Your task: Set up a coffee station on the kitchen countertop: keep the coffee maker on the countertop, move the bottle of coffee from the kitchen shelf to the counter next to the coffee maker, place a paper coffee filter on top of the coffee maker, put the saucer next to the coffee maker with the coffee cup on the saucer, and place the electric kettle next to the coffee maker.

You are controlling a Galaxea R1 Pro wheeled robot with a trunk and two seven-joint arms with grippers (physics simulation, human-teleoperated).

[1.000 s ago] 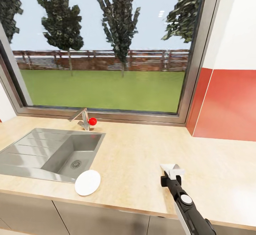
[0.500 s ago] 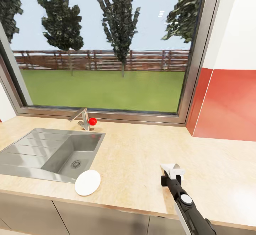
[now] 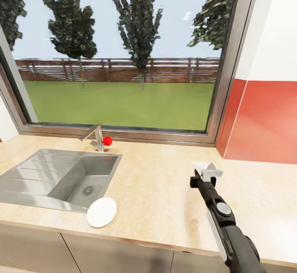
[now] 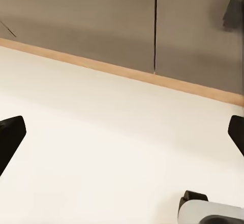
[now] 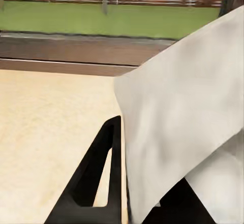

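A white paper coffee filter (image 3: 206, 168) is pinched in my right gripper (image 3: 205, 174), which is shut on it and hovers over the beige countertop (image 3: 156, 186) right of the middle. The right wrist view has the filter (image 5: 178, 127) draped large across one black finger (image 5: 96, 178). A white round saucer (image 3: 101, 212) lies flat at the counter's front edge, just in front of the sink's right corner and well left of the right gripper. In the left wrist view my left gripper (image 4: 122, 135) is open, its black fingertips (image 4: 10, 137) far apart over a pale floor.
A steel sink (image 3: 41, 176) with a faucet (image 3: 96, 137) and red knob fills the counter's left part. A big window stands behind, and a red wall panel (image 3: 264, 120) closes the right side. Grey cabinet fronts (image 4: 101, 21) lie ahead of the left gripper.
My right arm has carried the filter farther from the counter's front edge and slightly right, toward the window. The saucer and the camera have stayed put.
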